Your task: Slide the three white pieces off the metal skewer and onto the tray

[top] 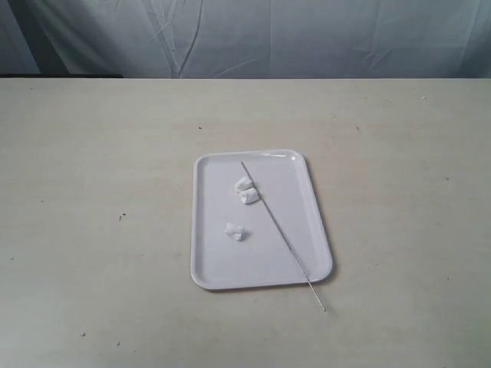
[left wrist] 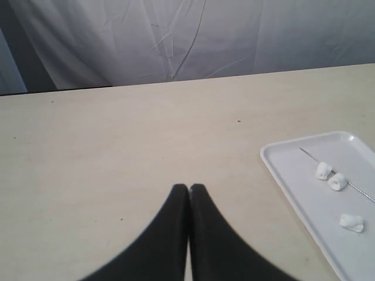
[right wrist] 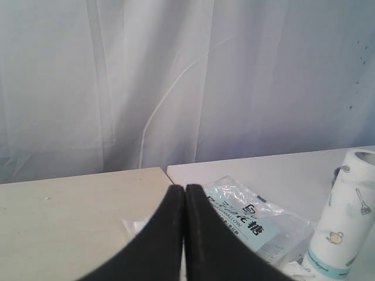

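Observation:
A glossy white tray (top: 211,272) lies mid-table. The thin metal skewer (top: 280,231) rests diagonally across it, its near end past the tray's front rim. Two white pieces (top: 245,189) sit together against the skewer near its far end; whether the rod runs through them I cannot tell. The third white piece (top: 235,231) lies loose on the tray, apart from the rod. The left wrist view shows the tray (left wrist: 281,175), the skewer (left wrist: 360,191) and the pieces (left wrist: 330,177) off to one side of my left gripper (left wrist: 188,188), shut and empty. My right gripper (right wrist: 185,189) is shut, empty, away from the tray.
In the right wrist view a clear marshmallow bag (right wrist: 258,219) and a paper towel roll (right wrist: 343,228) lie on a white surface beside the beige table's edge. A grey cloth backdrop (top: 253,34) hangs behind the table. Neither arm appears in the exterior view.

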